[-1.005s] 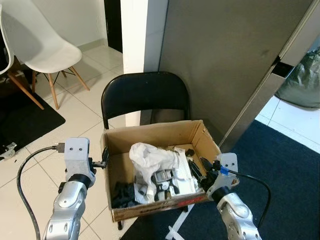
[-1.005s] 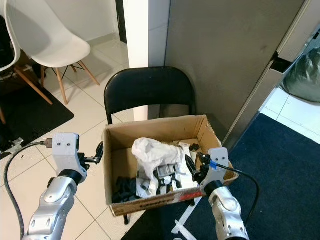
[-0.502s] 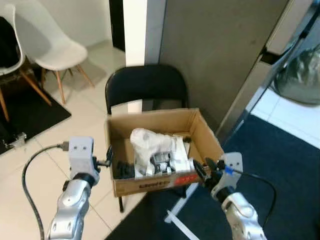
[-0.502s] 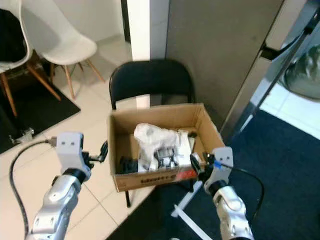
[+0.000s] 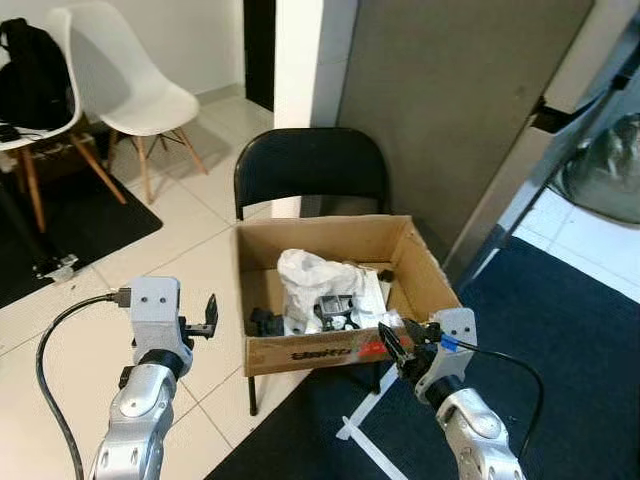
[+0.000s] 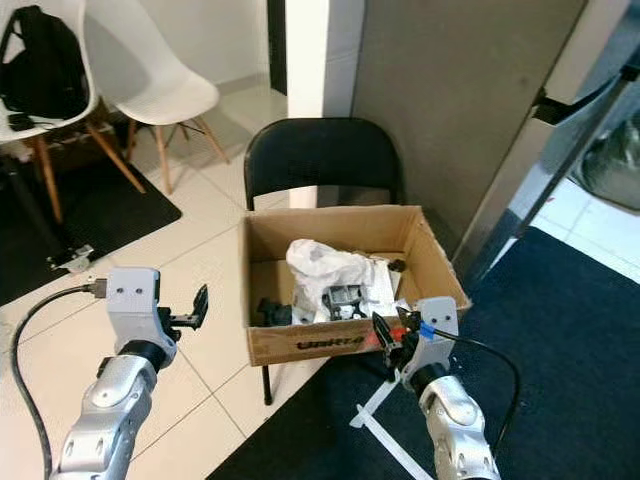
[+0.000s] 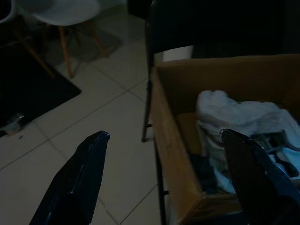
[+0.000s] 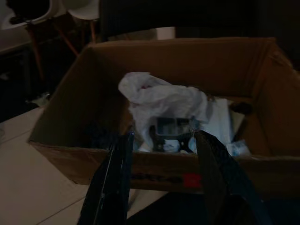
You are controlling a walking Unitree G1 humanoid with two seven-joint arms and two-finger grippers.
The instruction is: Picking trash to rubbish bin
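An open cardboard box (image 5: 320, 352) rests on the seat of a black folding chair (image 5: 310, 165). Inside it lie a crumpled white plastic bag (image 5: 315, 275) and several dark and white scraps of trash (image 8: 171, 131). My left gripper (image 5: 208, 316) hangs open to the left of the box, over the tiled floor, with nothing between its fingers (image 7: 89, 173). Held low in front of the box's front right corner, my right gripper (image 5: 395, 348) is open and empty, pointing at the box's front wall (image 8: 154, 168).
Two white chairs (image 5: 130, 90) stand at the back left, one carrying a black backpack (image 5: 35, 60), over a black mat (image 5: 70, 225). A grey panel (image 5: 450, 110) rises behind the chair. Dark blue carpet (image 5: 560, 350) covers the right; a white strip (image 5: 365, 445) lies on it.
The camera has pulled back and the box now looks farther off. My right gripper, earlier over the box's right side, now sits outside in front of it. Both grippers stay open.
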